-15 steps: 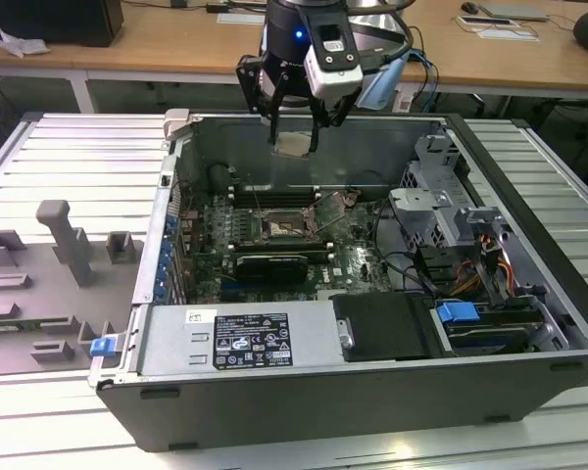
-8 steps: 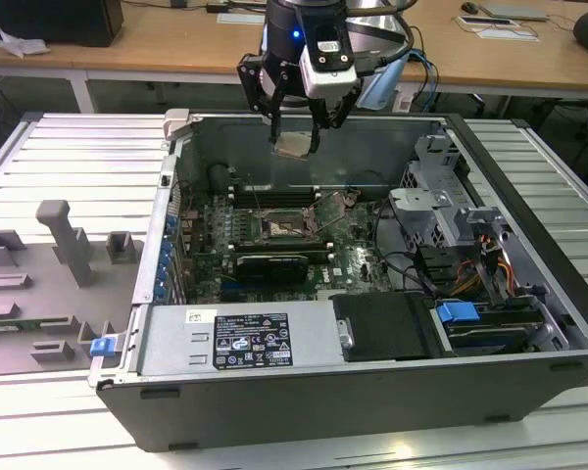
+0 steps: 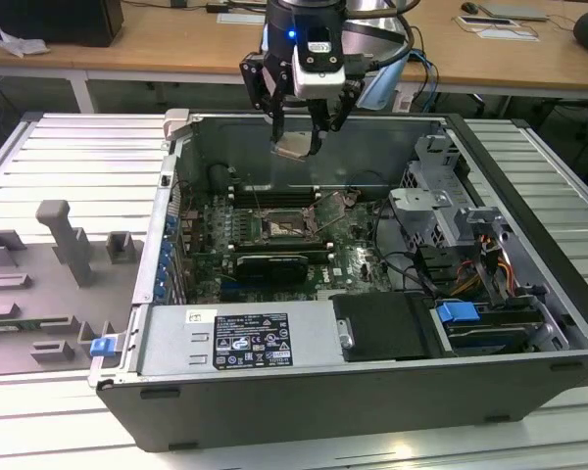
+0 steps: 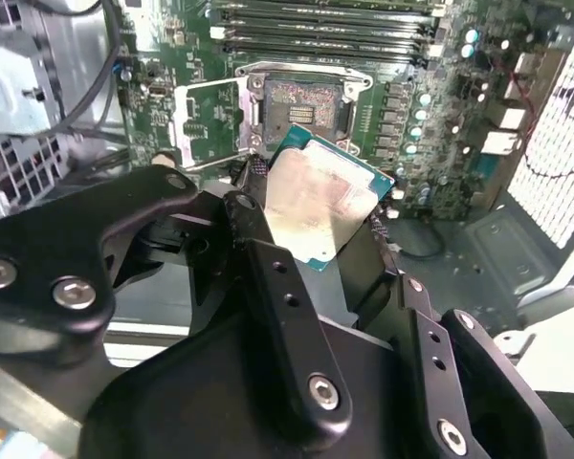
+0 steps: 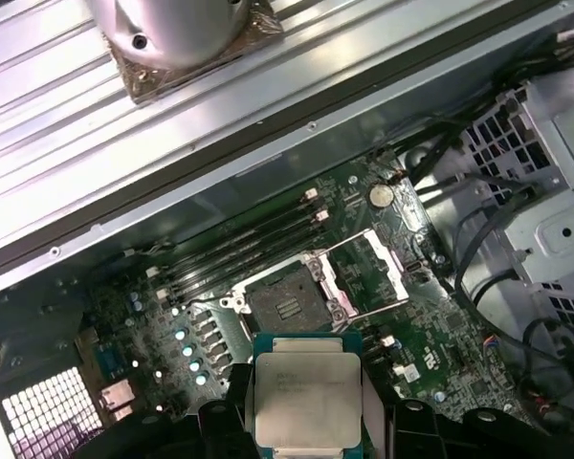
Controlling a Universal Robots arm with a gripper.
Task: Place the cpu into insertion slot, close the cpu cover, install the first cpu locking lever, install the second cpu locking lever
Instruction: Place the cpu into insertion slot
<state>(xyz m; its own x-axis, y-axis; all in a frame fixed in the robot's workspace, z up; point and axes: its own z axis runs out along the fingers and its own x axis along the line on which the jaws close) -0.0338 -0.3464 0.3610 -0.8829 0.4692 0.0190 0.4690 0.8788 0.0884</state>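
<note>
The cpu [image 3: 294, 147], a flat square chip with a pale metal top and a green rim, hangs in the air above the open computer case. My gripper [image 3: 296, 143] is shut on it, one finger on each side edge. Both wrist views show the cpu [image 4: 318, 199] [image 5: 306, 394] between the black fingers [image 4: 260, 256]. Below it on the motherboard lies the insertion slot [image 3: 281, 227] [image 4: 302, 99] [image 5: 287, 304], uncovered, its pin field bare. The cpu cover [image 3: 335, 210] [image 4: 207, 120] [image 5: 369, 272] stands flipped open beside the slot, toward the exterior view's right.
Long black memory slots [image 3: 274, 194] run behind the socket. A drive cage [image 3: 441, 201] and cables [image 3: 421, 269] fill the case's right side; a power supply [image 3: 250, 338] lies along the front. Grey fixtures [image 3: 64, 245] stand on the slatted table at the left.
</note>
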